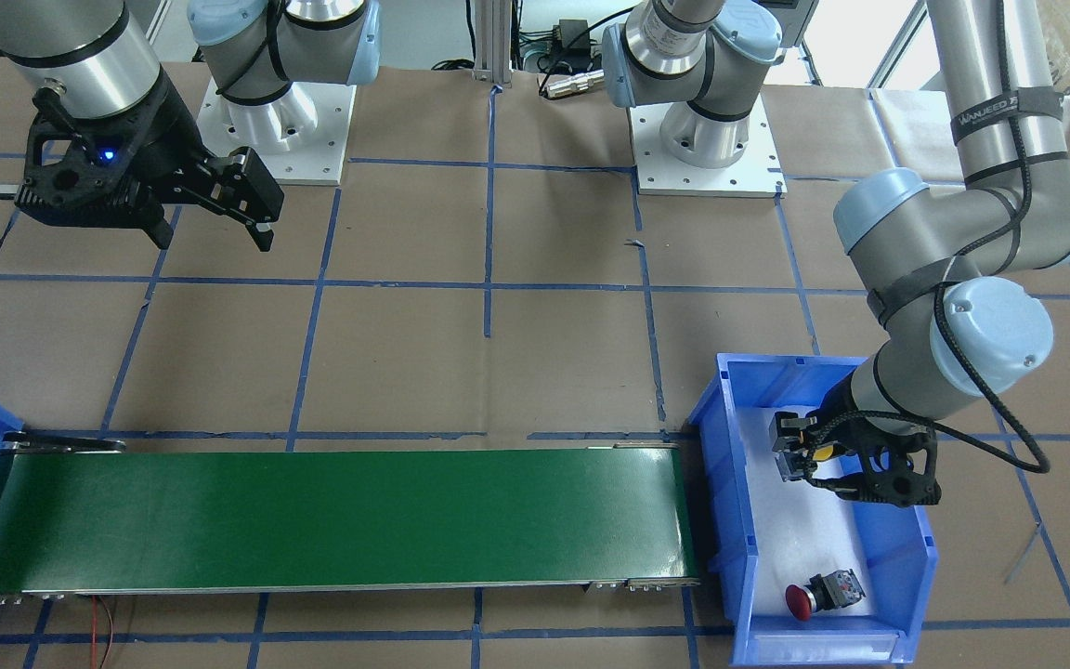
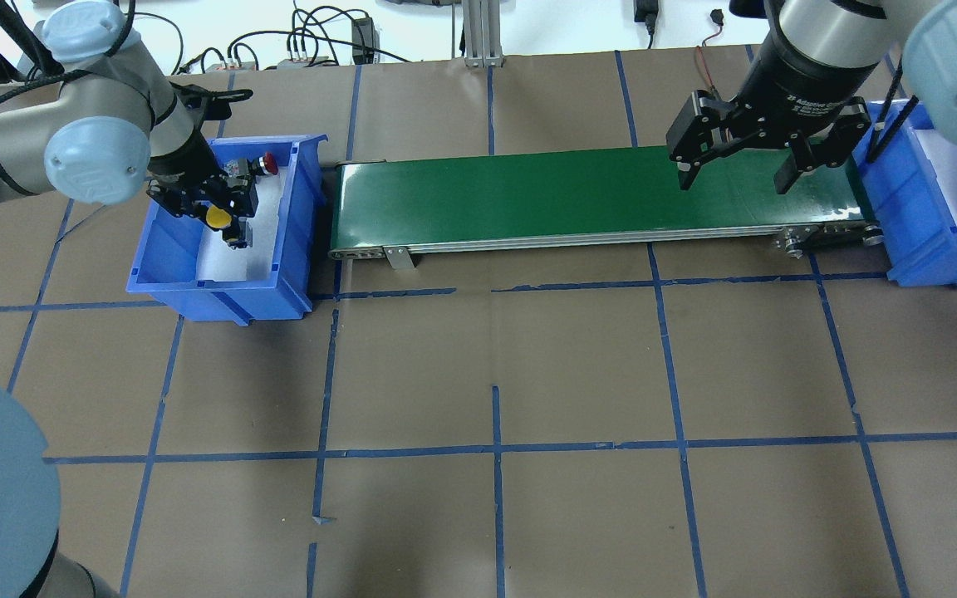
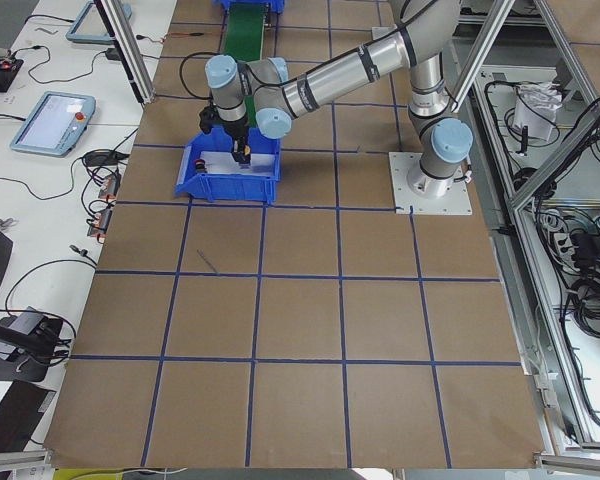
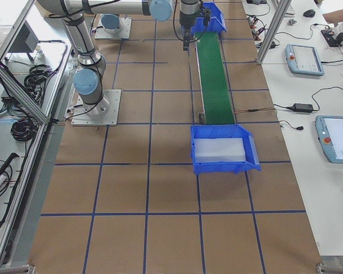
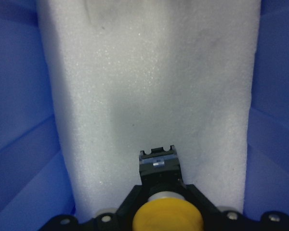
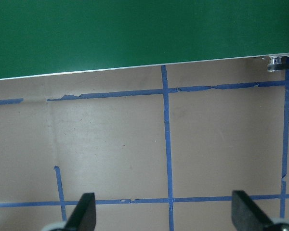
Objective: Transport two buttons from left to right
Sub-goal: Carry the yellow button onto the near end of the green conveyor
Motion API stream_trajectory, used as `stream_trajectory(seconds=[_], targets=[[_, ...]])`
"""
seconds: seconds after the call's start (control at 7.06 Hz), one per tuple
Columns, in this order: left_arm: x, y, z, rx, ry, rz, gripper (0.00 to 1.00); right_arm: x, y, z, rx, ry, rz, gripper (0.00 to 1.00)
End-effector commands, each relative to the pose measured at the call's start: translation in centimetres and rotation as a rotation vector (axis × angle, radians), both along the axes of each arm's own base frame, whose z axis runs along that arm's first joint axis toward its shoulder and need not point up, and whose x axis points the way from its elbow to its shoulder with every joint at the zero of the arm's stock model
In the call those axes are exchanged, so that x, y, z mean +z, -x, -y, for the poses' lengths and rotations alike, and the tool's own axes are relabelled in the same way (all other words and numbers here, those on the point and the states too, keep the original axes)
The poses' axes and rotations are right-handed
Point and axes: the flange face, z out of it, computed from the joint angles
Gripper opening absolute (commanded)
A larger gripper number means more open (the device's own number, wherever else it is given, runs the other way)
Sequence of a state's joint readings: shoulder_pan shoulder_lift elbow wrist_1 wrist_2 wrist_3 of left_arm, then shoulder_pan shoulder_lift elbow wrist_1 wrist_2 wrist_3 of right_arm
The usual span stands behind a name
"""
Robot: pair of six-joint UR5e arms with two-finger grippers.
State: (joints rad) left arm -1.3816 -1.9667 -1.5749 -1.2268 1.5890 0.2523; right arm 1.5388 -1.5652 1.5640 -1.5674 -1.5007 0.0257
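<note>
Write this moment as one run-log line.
left gripper: shut on yellow-capped push-button in blue plastic bin; red-capped push-button: in bin; right gripper: open, near green conveyor belt

- Left arm (image 2: 96,145): bent at the elbow, wrist turned downward, reaching low.
- Left gripper (image 2: 219,218): pointing down, jaws closed on the yellow button (image 5: 167,219), gripping it near the cap.
- Right arm (image 2: 815,50): forearm near level, wrist near vertical, held raised.
- Right gripper (image 2: 734,177): pointing straight down, fingers (image 6: 84,214) spread wide apart.
</note>
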Motion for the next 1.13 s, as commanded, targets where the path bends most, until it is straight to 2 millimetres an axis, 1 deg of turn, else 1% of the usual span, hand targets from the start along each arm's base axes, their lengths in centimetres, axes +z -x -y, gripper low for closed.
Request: stream_trajectory(seconds=[0.0, 0.14, 0.28, 0.42, 0.57, 0.71, 0.85, 0.99], targets=[[7.8, 3.1, 0.0, -0.028, 0.017, -0.005, 0.19, 0.2, 0.2, 0.2, -0.004, 0.004, 0.0, 1.0], [10.3, 6.9, -0.4, -0.071, 0.04, -0.002, 0.2, 0.2, 0.2, 0.2, -0.004, 0.005, 0.0, 1.0], [10.3, 11.4, -0.6, -0.04, 0.043, -0.003, 0.2, 0.2, 0.2, 0.2, -0.004, 0.004, 0.0, 1.0], [9.4, 14.9, -0.9, -0.006, 0.04, -0.001, 0.2, 0.1, 0.2, 0.3, -0.004, 0.001, -0.001, 1.0], [7.6, 18.5, -1.0, 0.008, 0.035, 0.003, 0.2, 0.2, 0.1, 0.3, -0.002, 0.004, -0.001, 1.0], [5.0, 21.2, 0.3, 0.004, 0.08, 0.005, 0.2, 0.2, 0.1, 0.3, -0.002, 0.002, -0.003, 1.0], [2.2, 23.4, 1.4, -0.017, 0.1, -0.001, 0.22, 0.3, 0.2, 0.2, -0.002, 0.004, -0.006, 1.0], [1.4, 23.8, 2.0, -0.022, 0.097, 0.002, 0.22, 0.3, 0.2, 0.2, -0.004, 0.004, -0.001, 1.0]])
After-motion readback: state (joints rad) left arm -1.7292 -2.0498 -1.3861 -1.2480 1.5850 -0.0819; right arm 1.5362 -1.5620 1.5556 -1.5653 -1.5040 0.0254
